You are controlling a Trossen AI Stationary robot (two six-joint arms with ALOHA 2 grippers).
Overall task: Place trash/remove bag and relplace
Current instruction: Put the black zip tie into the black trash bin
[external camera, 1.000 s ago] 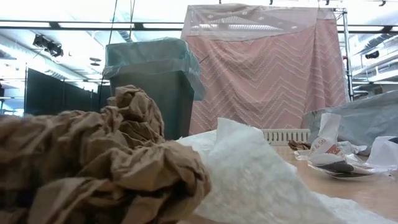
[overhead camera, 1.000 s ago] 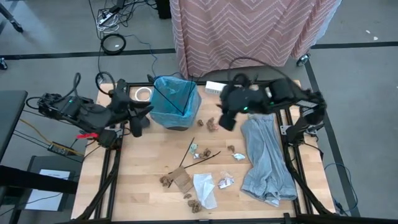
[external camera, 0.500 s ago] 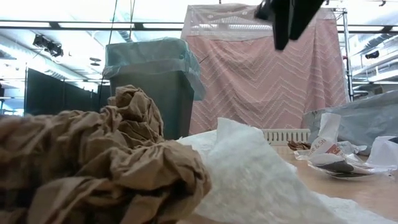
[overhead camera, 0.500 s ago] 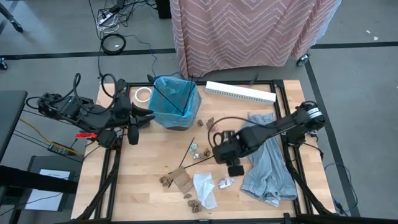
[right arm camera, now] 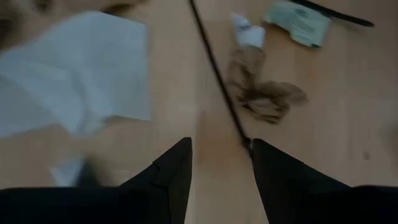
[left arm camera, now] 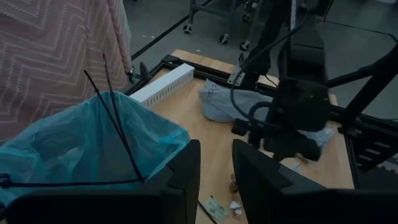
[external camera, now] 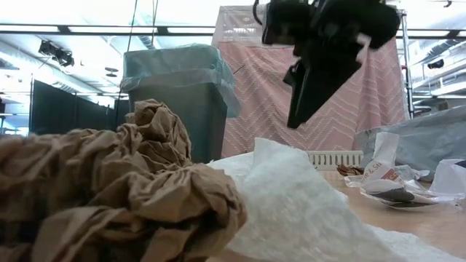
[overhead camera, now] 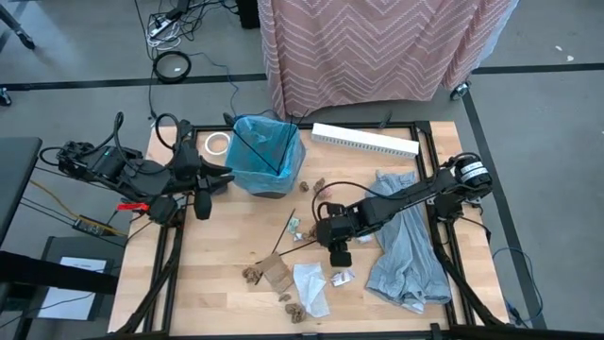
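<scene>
Trash lies scattered over the table's middle and near part: brown crumpled lumps (overhead camera: 251,274) (right arm camera: 264,93), white paper (overhead camera: 310,283) (right arm camera: 81,68), a flat cardboard piece (overhead camera: 276,272) and thin dark sticks (overhead camera: 283,231) (right arm camera: 217,81). My right gripper (overhead camera: 340,257) (right arm camera: 221,155) (external camera: 304,94) hangs open over the wood between the white paper and a brown lump, pointing down, with a stick just off one finger. My left gripper (overhead camera: 212,179) (left arm camera: 216,162) waits open at the left side of the bin (overhead camera: 267,151), which is lined with a blue bag (left arm camera: 81,143).
A grey cloth (overhead camera: 406,236) lies on the table's right part under my right arm. A white ridged strip (overhead camera: 363,139) sits along the far edge, and a white tape ring (overhead camera: 218,142) left of the bin. A pink curtain stands beyond the far edge.
My right gripper has swung from beside the bin at the far side toward the near edge and leftward, coming down over the scattered trash in the table's middle. This has uncovered the white strip at the far edge.
</scene>
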